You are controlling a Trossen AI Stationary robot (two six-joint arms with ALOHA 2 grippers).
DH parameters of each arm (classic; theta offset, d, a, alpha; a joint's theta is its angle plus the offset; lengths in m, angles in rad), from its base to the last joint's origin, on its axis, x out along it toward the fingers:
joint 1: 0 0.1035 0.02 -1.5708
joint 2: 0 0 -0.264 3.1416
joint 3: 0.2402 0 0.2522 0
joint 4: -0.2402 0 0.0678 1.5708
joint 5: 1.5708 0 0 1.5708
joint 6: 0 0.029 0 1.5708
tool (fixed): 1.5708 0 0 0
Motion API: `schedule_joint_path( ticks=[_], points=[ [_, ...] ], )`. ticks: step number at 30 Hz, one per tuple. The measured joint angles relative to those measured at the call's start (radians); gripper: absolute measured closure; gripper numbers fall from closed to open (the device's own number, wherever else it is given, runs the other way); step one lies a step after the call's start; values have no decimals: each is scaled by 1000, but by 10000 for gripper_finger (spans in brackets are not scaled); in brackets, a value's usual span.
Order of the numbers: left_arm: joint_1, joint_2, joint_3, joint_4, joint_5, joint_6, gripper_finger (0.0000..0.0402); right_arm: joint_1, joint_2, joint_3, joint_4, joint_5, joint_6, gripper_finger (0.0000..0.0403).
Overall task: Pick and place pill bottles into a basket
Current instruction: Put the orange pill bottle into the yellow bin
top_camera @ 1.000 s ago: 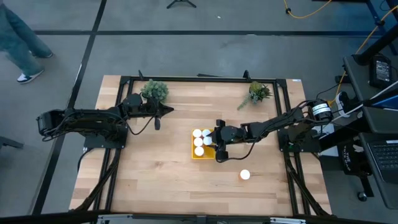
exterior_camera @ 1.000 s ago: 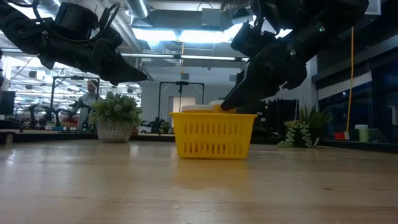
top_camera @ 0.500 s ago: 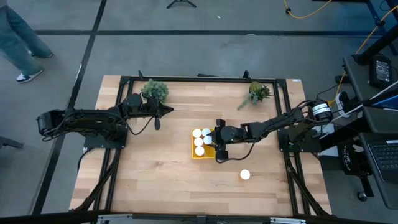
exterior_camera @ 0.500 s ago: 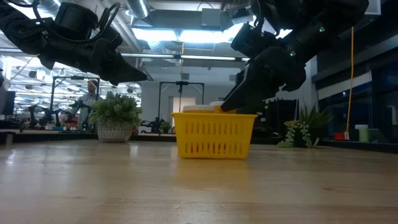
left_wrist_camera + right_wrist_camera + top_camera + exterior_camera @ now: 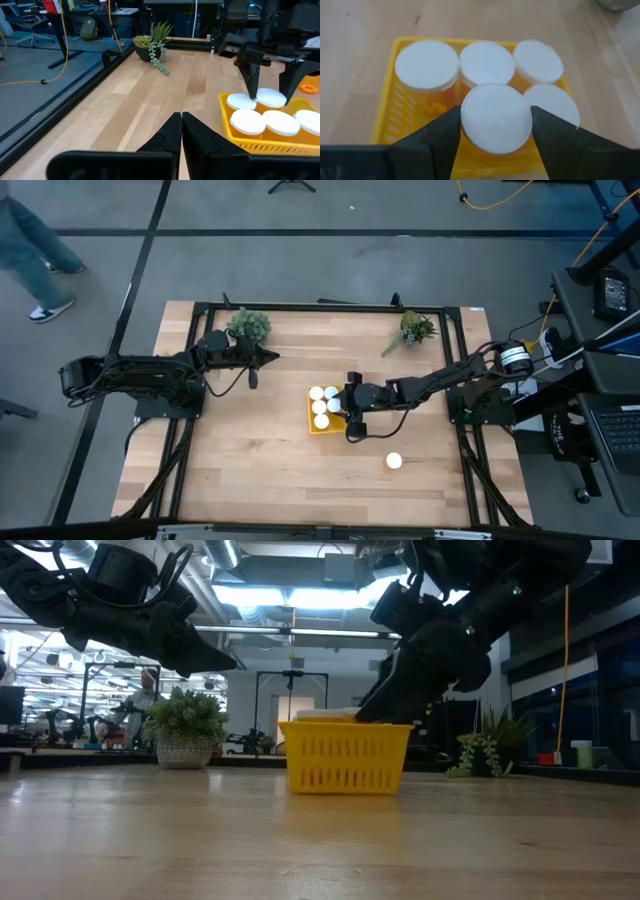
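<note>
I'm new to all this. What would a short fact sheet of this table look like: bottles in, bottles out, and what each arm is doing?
Basket: yellow basket, near the table's middle
Bottles in basket: four seated, white caps up
Fifth bottle: pill bottle gripped by the right end effector over the basket's open slot
Bottle left out: lone bottle on the table, on the right arm's side of the basket
Left end effector: shut, empty, raised beside a potted plant
Other plant: second plant near the far right corner
</note>
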Motion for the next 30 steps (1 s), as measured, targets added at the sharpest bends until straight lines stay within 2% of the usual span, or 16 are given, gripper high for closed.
schedule_joint_path(
  ticks=[7, 26, 30],
  points=[
    [0, 0, 0, 0, 0, -1, 396, 0, 38, 3, 33, 12, -9, 154],
    [0, 0, 0, 0, 0, -2, 394, 0, 11, 3, 20, 6, -55, 156],
    [0, 0, 0, 0, 0, -3, 396, 0, 11, 4, 20, 53, -77, 156]
  ],
)
